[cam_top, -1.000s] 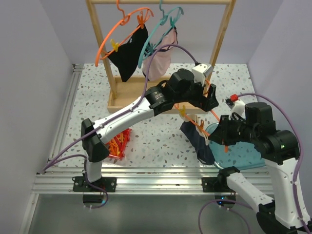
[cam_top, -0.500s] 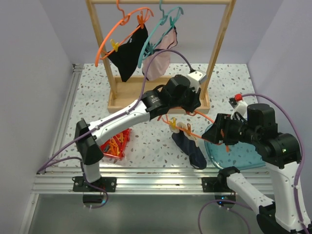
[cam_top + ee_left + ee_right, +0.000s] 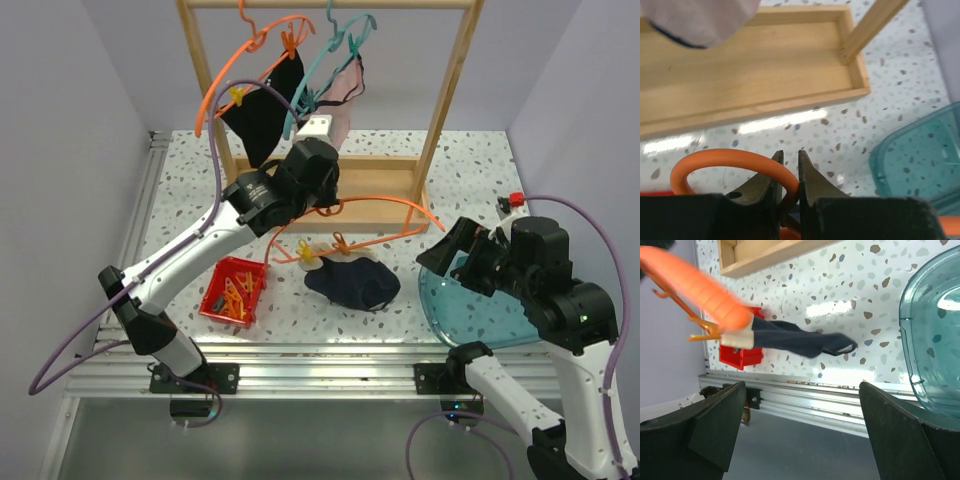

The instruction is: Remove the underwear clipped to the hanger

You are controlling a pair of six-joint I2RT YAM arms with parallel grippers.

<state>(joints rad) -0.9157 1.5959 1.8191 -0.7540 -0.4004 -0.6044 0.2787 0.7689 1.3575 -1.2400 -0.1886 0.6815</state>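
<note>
"Underwear first: navy pair, where?"

"Hangs in the air above the counter, between red peg basket and teal tray. Not yet freed: pinned by one yellow peg and one orange peg to the orange hanger."

"Why held up like that?"

"Probably to bring the cloth close to the tray and within reach of the other arm. Only a judgement."

"Hanger held how?"

"Pinched in the left jaws, closed on a curved stretch of the orange bar, plain from the left wrist view. Holds the hanger raised above the cloth, leaving the pegs exposed."

"Right jaws?"

"Spread wide, gripping nothing, poised above the near side of the tray and turned toward the pegged cloth. Looks placed to come in for a peg or the fabric."

"Rest of the underwear?"

"Up on the wooden rack: black pair pegged to a second orange hanger, pink pair on a teal hanger. Hung high and well apart from both jaws, so presumably left for later."

"Anything to watch?"

"Risks twisting the thin hanger in so narrow a pinch when tugging a peg. Better to pull along the bar, not across."
</note>
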